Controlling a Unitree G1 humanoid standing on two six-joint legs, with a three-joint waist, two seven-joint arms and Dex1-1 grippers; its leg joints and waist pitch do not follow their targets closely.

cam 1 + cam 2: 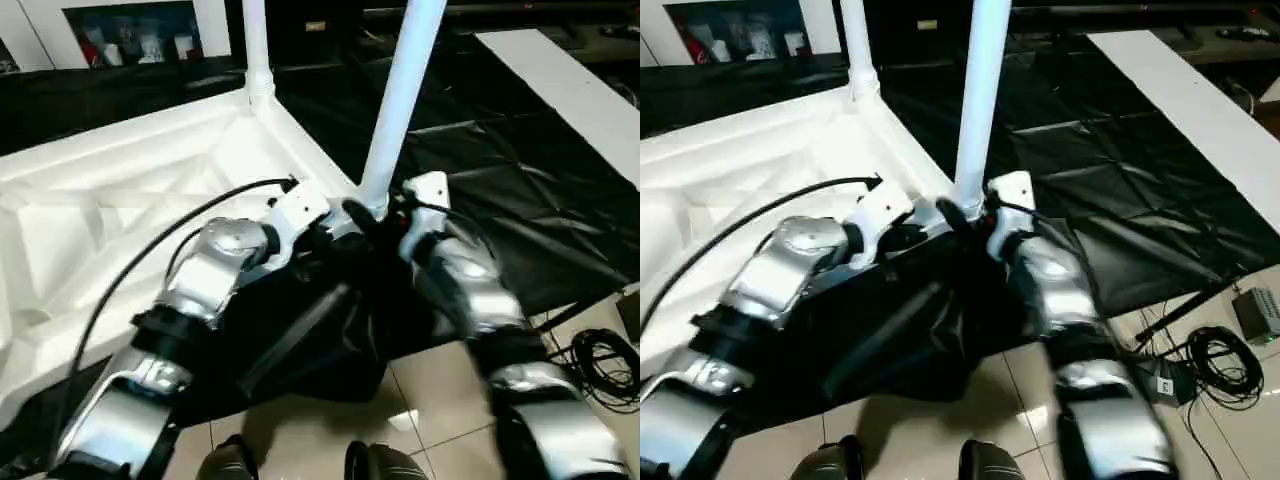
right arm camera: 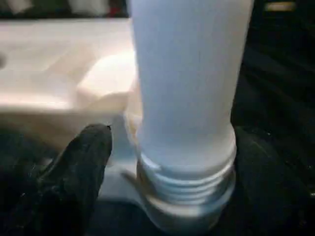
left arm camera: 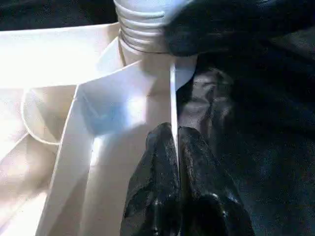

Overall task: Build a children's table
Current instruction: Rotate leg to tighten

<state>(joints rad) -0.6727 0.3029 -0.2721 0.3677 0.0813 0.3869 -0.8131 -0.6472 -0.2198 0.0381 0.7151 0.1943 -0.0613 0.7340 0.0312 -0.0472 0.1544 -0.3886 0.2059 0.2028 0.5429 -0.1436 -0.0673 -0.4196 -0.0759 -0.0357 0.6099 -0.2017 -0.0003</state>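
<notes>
Black plastic sheeting [image 1: 480, 190], crinkled and glossy, covered the work table [image 1: 440, 390], and the white plastic tabletop [image 1: 110, 210] lay on it upside down, its ribbed underside showing. Two smooth white tubular legs stood upright in corner sockets: the far leg [image 1: 255, 50] and the near leg [image 1: 400, 100], with a ridged collar at its base. The left gripper [image 3: 175, 152] was pinched closed on the tabletop's thin edge wall. The right gripper [image 2: 172, 162] stood spread open around the near leg's base.
</notes>
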